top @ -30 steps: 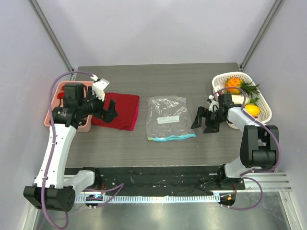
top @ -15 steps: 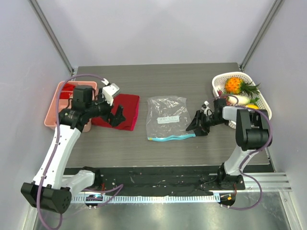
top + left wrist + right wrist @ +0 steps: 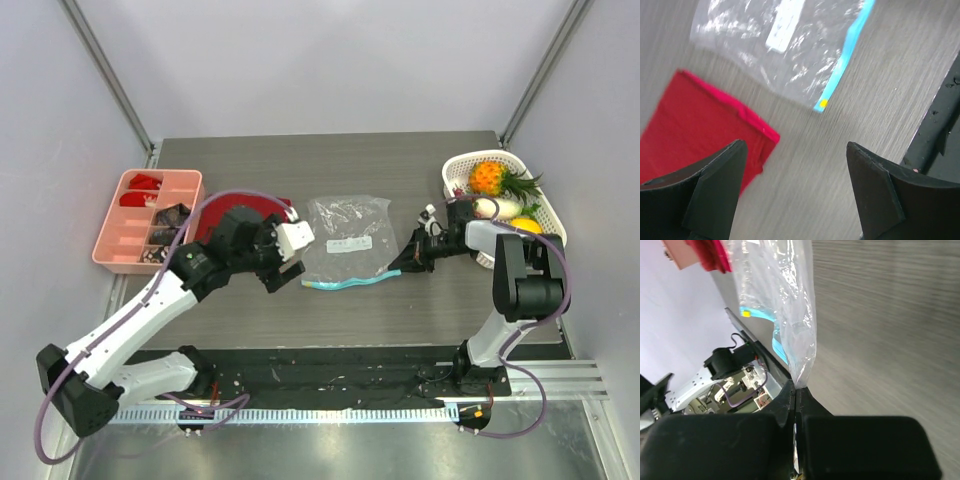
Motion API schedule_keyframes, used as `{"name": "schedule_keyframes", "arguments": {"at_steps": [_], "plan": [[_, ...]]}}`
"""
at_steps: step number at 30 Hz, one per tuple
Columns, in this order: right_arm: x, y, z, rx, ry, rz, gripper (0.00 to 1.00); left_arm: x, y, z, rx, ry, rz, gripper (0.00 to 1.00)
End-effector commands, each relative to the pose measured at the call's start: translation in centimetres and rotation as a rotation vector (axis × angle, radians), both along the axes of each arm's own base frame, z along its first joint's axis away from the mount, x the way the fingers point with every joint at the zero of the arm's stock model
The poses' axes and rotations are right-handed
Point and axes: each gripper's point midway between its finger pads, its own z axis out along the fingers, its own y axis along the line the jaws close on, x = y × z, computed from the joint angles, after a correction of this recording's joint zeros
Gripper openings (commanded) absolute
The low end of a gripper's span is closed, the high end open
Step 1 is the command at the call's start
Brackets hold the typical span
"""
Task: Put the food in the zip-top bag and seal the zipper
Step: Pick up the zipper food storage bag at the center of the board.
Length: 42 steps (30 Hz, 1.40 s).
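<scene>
Two grippers, one bag; entries from the fingers outward.

Right gripper (image 3: 796,390): fingers pressed together, clamped on one corner of the clear bag (image 3: 785,300). Corner pulled up to a peak at lower centre of the wrist frame, with the rest of the plastic trailing toward the upper left.

Left gripper (image 3: 795,190): fingers (image 3: 715,185) wide apart, gripping nothing, over the bare table (image 3: 850,150). Near the bag's other mouth corner, apart from both bag and cloth.

Bag, overhead frame: centre of the table, white label mid-face.

Zipper (image 3: 350,283): teal strip along the bag's lower edge in the overhead frame, wavy, with a yellow tab at its left end.

Red cloth (image 3: 235,215): just left of the bag, partly hidden by the left arm.

Food: pineapple (image 3: 488,177), radish (image 3: 497,207) and lemon (image 3: 527,227), all in the white basket (image 3: 455,168) at the right of the frame, well apart from the bag.

Pink tray (image 3: 108,240): far left, with red and dark bits in its compartments.
</scene>
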Motion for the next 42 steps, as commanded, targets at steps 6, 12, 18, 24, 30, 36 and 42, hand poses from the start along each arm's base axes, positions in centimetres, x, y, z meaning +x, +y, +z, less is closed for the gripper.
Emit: {"name": "schedule_keyframes", "arguments": {"at_steps": [6, 12, 18, 24, 30, 36, 42], "plan": [[-0.1, 1.8, 5.5, 0.151, -0.047, 0.019, 0.01, -0.1, -6.8, -0.2, 0.098, -0.251, -0.111, 0.8], [-0.4, 1.9, 6.2, 0.163, -0.053, 0.02, 0.01, -2.0, -10.7, -2.4, 0.097, -0.295, -0.178, 0.74], [-0.7, 1.9, 6.7, 0.171, -0.055, 0.018, 0.01, -2.0, -13.3, -5.4, 0.121, -0.249, -0.166, 0.65], [-1.4, 2.0, 7.1, 0.18, -0.054, 0.02, 0.01, -0.3, -14.8, -6.9, 0.126, -0.268, -0.105, 0.6], [-1.6, 2.0, 7.2, 0.182, -0.061, 0.024, 0.01, 0.3, -15.8, -7.4, 0.098, -0.259, -0.077, 0.52], [-1.8, 2.1, 7.4, 0.192, -0.061, 0.025, 0.01, 2.1, -16.2, -8.3, 0.09, -0.239, -0.029, 0.47], [-1.9, 2.1, 7.5, 0.202, -0.056, 0.029, 0.01, 3.5, -16.0, -9.2, 0.103, -0.239, 0.008, 0.42]]}}
